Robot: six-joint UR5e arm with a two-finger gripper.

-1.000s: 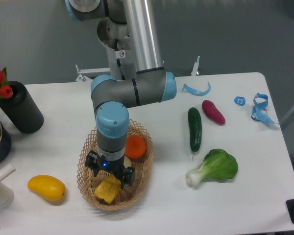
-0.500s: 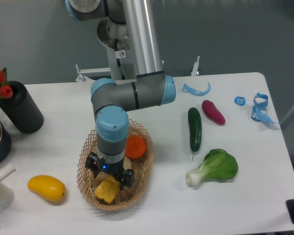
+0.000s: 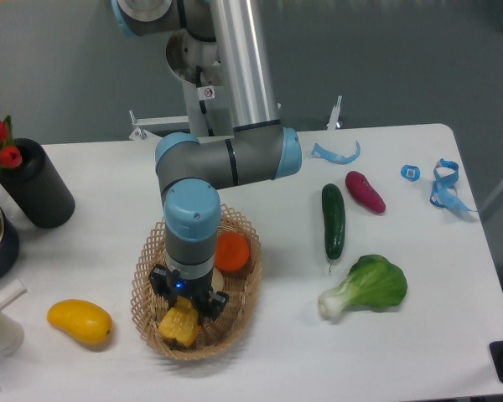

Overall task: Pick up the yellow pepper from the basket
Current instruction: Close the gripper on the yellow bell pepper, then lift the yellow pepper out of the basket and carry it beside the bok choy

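Lower left of centre: the gripper [image 3: 187, 311] reaches down into the wicker basket [image 3: 245, 295], its dark fingers [image 3: 215, 303] narrowed against the sides of the yellow pepper [image 3: 178, 325], which lies in the basket's near end. An orange round fruit [image 3: 232, 250] sits behind it. On the white table [image 3: 419, 335], a yellow mango [image 3: 80, 322] lies left, a cucumber [image 3: 333, 220] right.

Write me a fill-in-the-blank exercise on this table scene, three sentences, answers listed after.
1. The gripper is down inside the ____, at the yellow pepper.
2. The round orange fruit lies in the basket, on the far side of the ____ pepper.
3. The dark green cucumber lies beside a ____ vegetable.

Missing words: basket; yellow; purple
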